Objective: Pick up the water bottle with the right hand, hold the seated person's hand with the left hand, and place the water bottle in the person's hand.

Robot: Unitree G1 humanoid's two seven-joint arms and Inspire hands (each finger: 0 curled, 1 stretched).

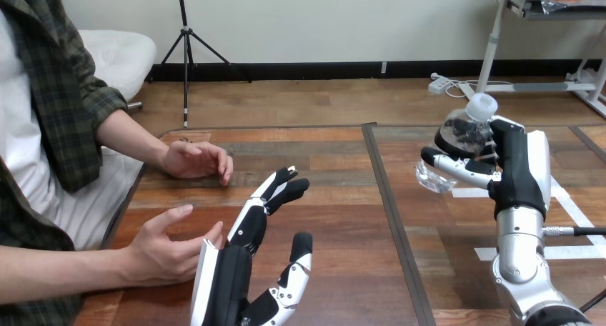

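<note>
**Bottle in my right hand, left hand open beside the person**

The water bottle point(463, 134) is a small one of clear plastic with a white cap point(482, 104). It is tilted, with the cap pointing toward one o'clock and the rounded base hanging toward seven. Dark shapes show through its clear wall. It sits at about three o'clock from the middle of the view, lifted off the table point(343, 197).

My right hand point(516, 170) grips it. My fingers point(457, 166) curl across the lower part of the bottle from the three o'clock side, and the black palm stands behind it. My silver forearm drops from there toward five o'clock.

My left hand point(230, 282) is at about seven o'clock, well apart from the bottle. It holds nothing. Its fingers stretch out toward one o'clock, the thumb point(297, 263) stands off toward three o'clock, and the white back faces nine o'clock.

The person's nearer hand point(166, 251) lies right against that white back, on its nine o'clock side, with the fingers loosely bent. I cannot tell whether the two touch. The person's farther hand point(197, 159) rests on the table at about ten o'clock, palm turned sideways, apart from both of my hands.
</note>
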